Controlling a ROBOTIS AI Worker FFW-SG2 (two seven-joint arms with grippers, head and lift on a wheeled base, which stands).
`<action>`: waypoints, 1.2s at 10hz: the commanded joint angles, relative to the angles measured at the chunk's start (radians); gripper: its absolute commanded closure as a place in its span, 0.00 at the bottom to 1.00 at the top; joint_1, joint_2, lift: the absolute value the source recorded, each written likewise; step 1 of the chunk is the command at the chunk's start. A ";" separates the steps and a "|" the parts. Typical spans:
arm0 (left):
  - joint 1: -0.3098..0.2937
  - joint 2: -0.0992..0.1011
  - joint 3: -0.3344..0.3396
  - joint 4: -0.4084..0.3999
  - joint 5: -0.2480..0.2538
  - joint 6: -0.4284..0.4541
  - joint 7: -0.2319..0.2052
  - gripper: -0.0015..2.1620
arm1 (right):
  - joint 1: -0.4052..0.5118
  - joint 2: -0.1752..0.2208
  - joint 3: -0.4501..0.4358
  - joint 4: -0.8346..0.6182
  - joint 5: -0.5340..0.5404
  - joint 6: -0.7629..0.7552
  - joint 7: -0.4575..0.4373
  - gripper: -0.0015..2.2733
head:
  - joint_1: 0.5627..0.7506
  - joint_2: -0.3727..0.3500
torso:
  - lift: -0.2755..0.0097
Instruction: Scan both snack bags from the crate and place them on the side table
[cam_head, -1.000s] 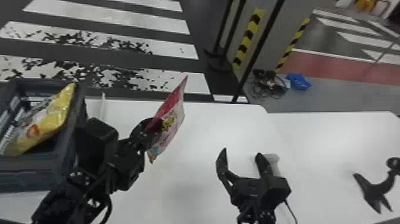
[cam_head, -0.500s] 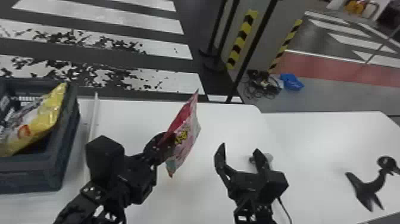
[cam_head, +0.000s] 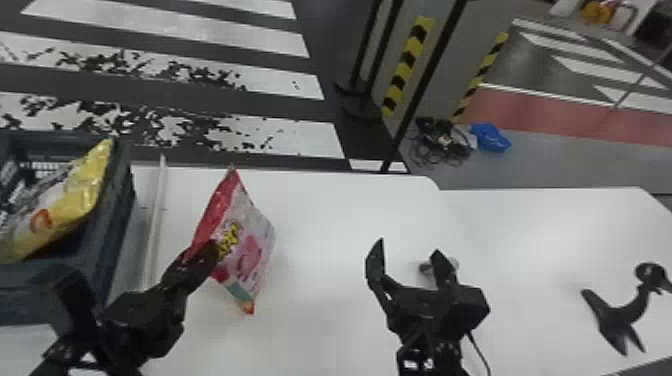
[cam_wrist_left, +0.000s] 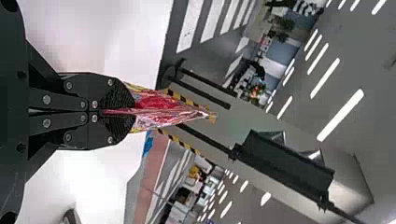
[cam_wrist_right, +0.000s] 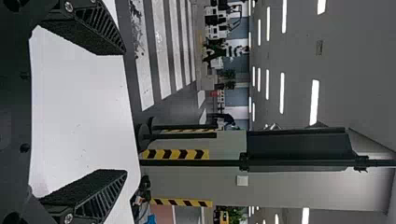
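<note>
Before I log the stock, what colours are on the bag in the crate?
The bag is yellow and grey-white, clearest in the head view.

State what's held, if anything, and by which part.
The left end effector grips the red and white snack bag by its left edge; the right end effector is empty.

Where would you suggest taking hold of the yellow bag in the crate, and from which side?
I would pinch the yellow bag at its far right corner, coming down from above. The bag lies slanted, with that corner raised near the rim of the crate, so it looks the easiest part to reach; the crate's walls would probably hinder a sideways approach.
</note>
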 joint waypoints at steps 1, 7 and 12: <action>0.013 0.004 0.005 0.010 -0.021 -0.039 0.024 0.69 | -0.001 0.000 0.003 0.000 0.000 0.000 0.000 0.04 | 0.70 0.03 | 0.63; 0.057 0.016 -0.062 -0.163 -0.173 0.075 0.104 0.01 | 0.000 0.002 0.006 0.000 0.003 0.000 0.000 0.04 | 0.70 0.04 | 0.63; 0.071 0.025 -0.136 -0.303 -0.379 0.188 0.156 0.02 | -0.003 0.000 0.013 0.001 0.011 0.006 0.003 0.04 | 0.70 0.03 | 0.63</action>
